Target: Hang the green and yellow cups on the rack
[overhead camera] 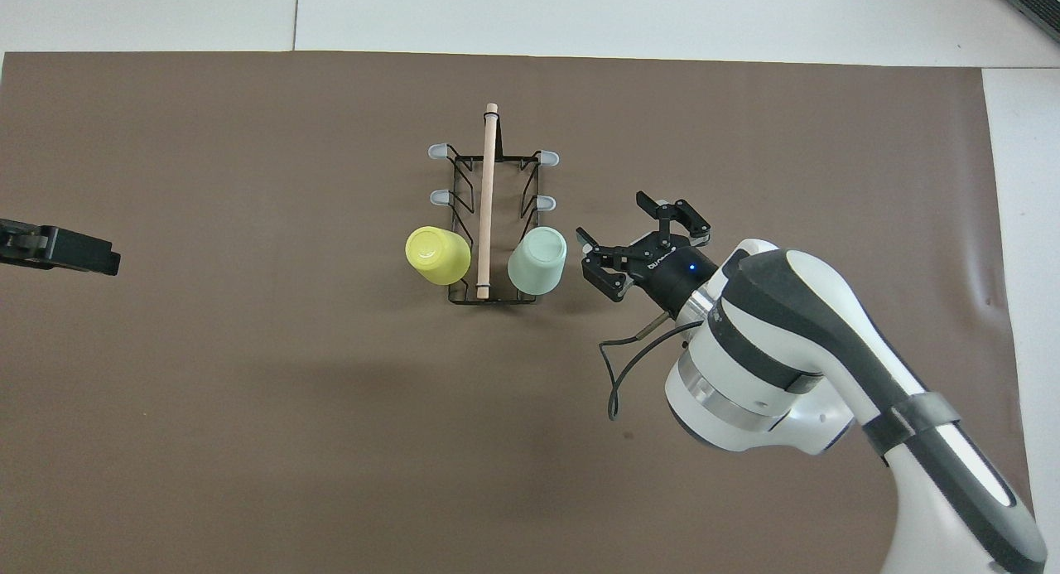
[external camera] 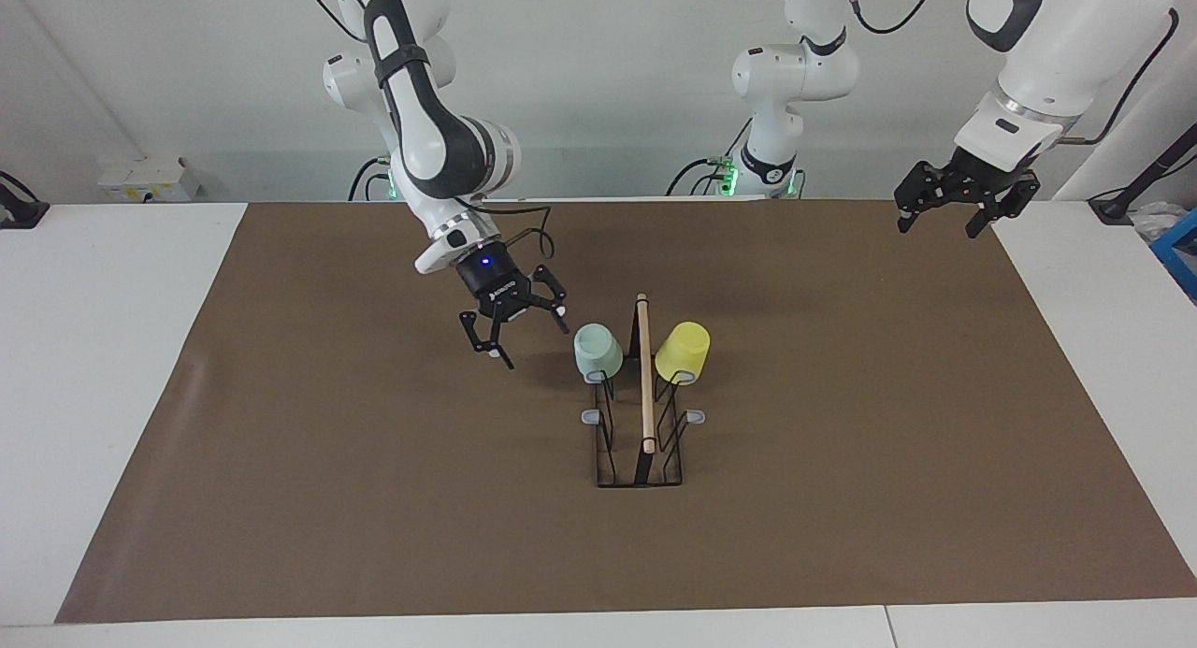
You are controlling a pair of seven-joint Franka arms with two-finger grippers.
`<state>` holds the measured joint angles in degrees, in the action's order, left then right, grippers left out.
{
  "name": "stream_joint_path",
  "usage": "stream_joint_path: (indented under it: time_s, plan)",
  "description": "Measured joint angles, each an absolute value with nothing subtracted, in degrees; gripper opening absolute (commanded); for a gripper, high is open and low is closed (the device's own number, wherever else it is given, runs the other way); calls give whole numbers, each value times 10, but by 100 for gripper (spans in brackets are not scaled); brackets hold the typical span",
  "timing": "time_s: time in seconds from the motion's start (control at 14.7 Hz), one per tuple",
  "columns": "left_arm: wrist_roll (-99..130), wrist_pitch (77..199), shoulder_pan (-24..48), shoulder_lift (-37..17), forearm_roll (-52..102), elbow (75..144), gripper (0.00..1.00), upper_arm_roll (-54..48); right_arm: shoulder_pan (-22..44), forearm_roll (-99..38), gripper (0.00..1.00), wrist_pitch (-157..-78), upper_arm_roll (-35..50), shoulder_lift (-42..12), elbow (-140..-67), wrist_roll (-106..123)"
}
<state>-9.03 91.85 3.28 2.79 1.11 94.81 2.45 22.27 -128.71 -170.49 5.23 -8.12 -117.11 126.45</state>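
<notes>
On the rack's [external camera: 641, 414] pegs nearest the robots, at six o'clock in the overhead view, hang green cup [external camera: 598, 352] and yellow cup [external camera: 683, 352], bottoms up; light, slick plastic, best pinched across the wall. Right gripper [external camera: 512, 330] and left gripper [external camera: 946, 206] gape empty.

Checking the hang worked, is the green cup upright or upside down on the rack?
Upside down. The green cup sits mouth-down over a peg of the rack, its closed base facing up and tilted outward.
</notes>
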Motion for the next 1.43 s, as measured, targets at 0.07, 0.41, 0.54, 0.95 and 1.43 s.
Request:
stream_joint_path:
  time_s: [0.07,0.41,0.54,0.95,1.43]
  plan:
    - [-90,918,33,28,11,948,100,25,218,-1277,100,-1703,52,-81,-1171,1264]
    - [-90,918,33,28,11,948,100,25,196,-1218,100,-1677,52,-81,-1170,1263]
    - [-90,918,33,28,11,948,100,25,189,-1186,100,-1670,52,-81,-1170,1263]
    - [-90,918,33,28,11,948,100,25,153,-1049,100,-1634,52,-82,-1171,1260]
    - [-90,918,33,28,11,948,100,25,96,-880,100,-1562,52,-83,-1171,1258]
